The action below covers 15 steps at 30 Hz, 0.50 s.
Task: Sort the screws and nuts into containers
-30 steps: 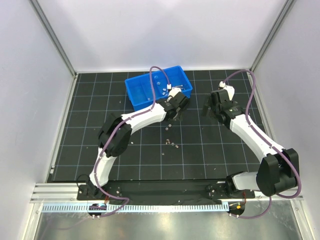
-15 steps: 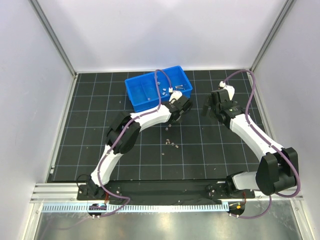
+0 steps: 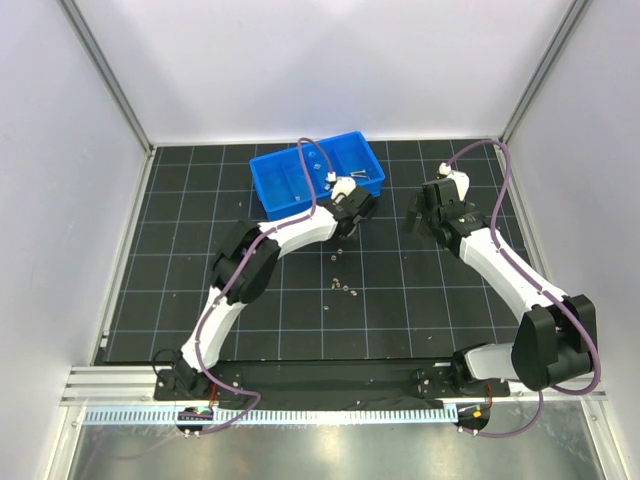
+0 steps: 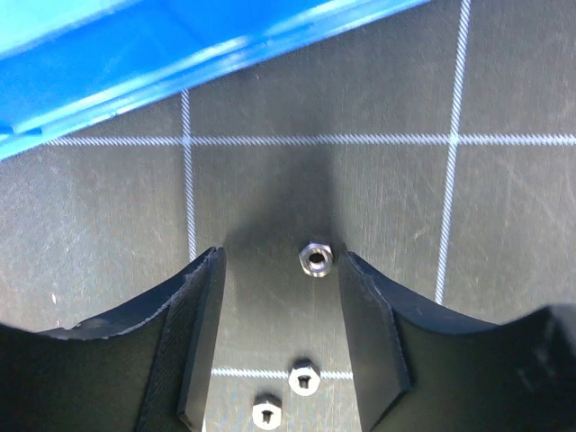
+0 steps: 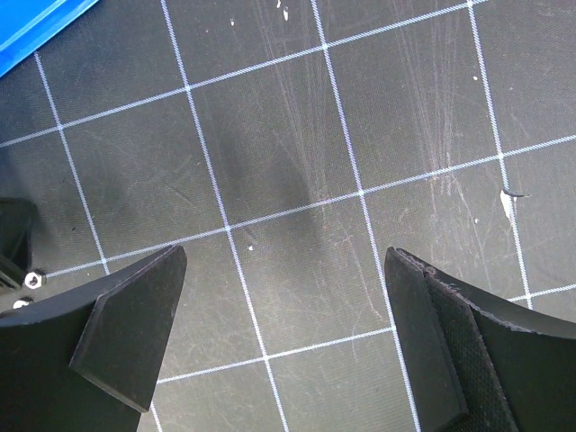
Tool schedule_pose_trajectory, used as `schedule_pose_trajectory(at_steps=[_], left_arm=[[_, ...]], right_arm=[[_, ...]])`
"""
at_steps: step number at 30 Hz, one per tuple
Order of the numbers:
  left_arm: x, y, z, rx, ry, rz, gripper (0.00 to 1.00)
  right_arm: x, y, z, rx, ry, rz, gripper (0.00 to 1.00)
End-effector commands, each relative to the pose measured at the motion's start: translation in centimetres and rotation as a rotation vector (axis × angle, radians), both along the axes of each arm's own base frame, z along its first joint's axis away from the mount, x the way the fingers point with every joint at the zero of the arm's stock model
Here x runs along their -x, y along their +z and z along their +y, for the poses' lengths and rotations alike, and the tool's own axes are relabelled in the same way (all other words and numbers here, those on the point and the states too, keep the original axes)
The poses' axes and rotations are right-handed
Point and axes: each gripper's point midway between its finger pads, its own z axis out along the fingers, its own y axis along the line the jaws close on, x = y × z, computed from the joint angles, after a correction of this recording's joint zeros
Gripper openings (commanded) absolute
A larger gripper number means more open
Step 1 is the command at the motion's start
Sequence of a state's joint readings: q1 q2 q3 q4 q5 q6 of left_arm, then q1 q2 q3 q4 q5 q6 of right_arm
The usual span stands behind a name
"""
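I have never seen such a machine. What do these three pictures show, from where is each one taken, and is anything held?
You see two white robot arms, each ending in a two-finger gripper. The wide picture looks down from above: the left gripper reaches down beside the blue tray; the right gripper hangs further right. The other two pictures come from cameras on the wrists, so the black shapes are fingers. In the left wrist picture a small silver nut lies on the black grid mat between the open fingers, not gripped; two more nuts lie nearby. The right gripper is open and holds nothing.
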State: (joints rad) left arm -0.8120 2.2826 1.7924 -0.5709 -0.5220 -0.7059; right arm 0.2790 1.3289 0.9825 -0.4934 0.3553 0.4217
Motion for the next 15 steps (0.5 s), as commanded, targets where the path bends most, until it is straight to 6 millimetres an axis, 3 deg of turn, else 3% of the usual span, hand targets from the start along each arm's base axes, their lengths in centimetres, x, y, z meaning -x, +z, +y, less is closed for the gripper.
schedule_pose_trajectory(at_steps=[1, 12, 15], left_arm=[[-0.6, -0.9, -0.4, 0.043, 0.022, -0.008, 0.56], [0.2, -2.3, -0.5, 0.063, 0.018, 0.033, 0.40], [0.4, -2.5, -0.4, 0.069, 0.022, 0.032, 0.30]], right_arm=[[-0.5, 0.7, -0.1, -0.007, -0.006, -0.035, 1.00], [-0.7, 0.8, 0.0, -0.004, -0.004, -0.026, 1.00], [-0.7, 0.7, 0.0, -0.006, -0.004, -0.021, 1.00]])
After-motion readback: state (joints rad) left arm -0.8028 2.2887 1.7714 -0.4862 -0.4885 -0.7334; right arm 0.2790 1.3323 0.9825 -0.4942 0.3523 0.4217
